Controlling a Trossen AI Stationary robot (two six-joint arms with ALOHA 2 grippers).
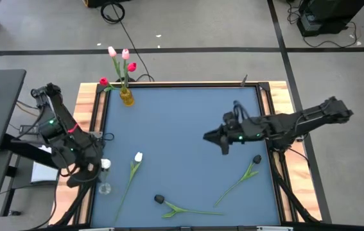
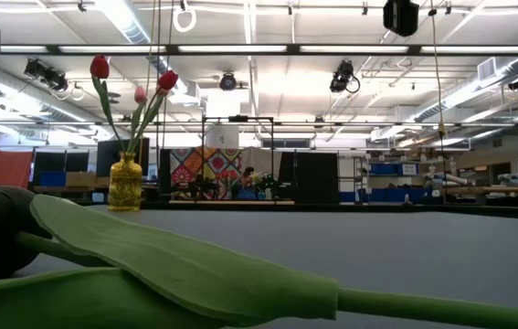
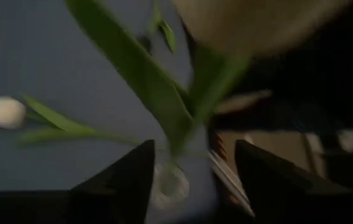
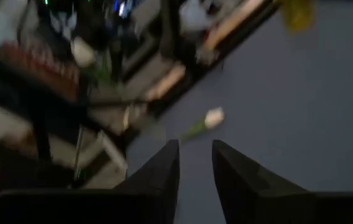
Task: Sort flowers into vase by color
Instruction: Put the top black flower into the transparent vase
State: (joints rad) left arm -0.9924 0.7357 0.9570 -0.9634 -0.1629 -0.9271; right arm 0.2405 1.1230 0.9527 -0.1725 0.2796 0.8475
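Left pincer (image 1: pixel 98 174) hangs over a small clear glass vase (image 1: pixel 105 187) at the blue desk's (image 1: pixel 188 122) left edge — fingers apart around a white tulip's stem (image 3: pixel 179 134). Right pincer (image 1: pixel 219 142) hovers mid-desk, narrowly parted, empty.

Even, soft overhead light falls on the bench (image 1: pixel 188 141), with faint shadows. At bench height, ceiling strip lights (image 2: pixel 332 47) glare white above the yellow vase (image 2: pixel 125 183); the nearest leaf (image 2: pixel 176 256) is out of focus. Both wrist views are dim and motion-blurred, the fingers (image 3: pixel 123 183) near-black.
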